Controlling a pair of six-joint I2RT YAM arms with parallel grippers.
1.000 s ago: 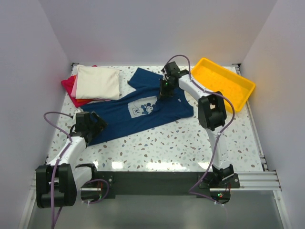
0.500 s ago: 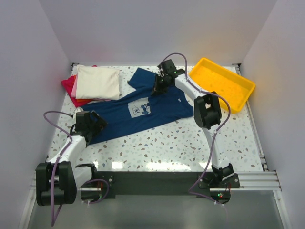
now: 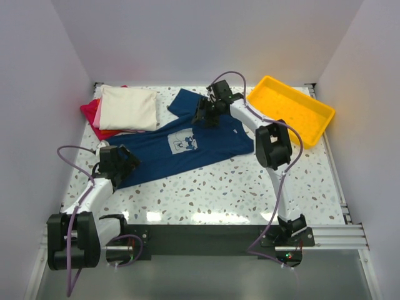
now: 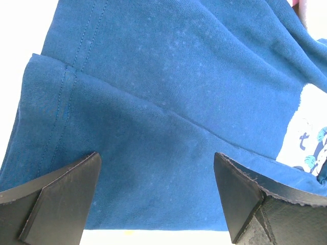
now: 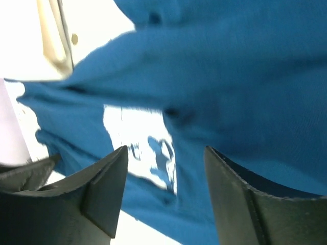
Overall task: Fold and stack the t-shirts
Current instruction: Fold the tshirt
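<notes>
**A:** Top external view: how far along is the task judged to be?

**B:** A cream shirt (image 3: 129,107) is stacked, folded, on a red shirt (image 3: 89,110) at far left. The navy shirt (image 3: 187,147) is spread mid-table, partly folded.

**A:** Grippers?

**B:** The left gripper (image 3: 125,164) is spread wide over the hem, and the right gripper (image 3: 204,116) is parted near the collar. Nothing is held. The right wrist view is blurred, and the lower stack is mostly hidden.

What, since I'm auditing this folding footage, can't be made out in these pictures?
- Top view: part of navy t-shirt, hidden by right end effector.
- Top view: red t-shirt, pink t-shirt, mostly under cream t-shirt.
- Right wrist view: chest print, blurred; left wrist view's edge cuts it off.
</notes>
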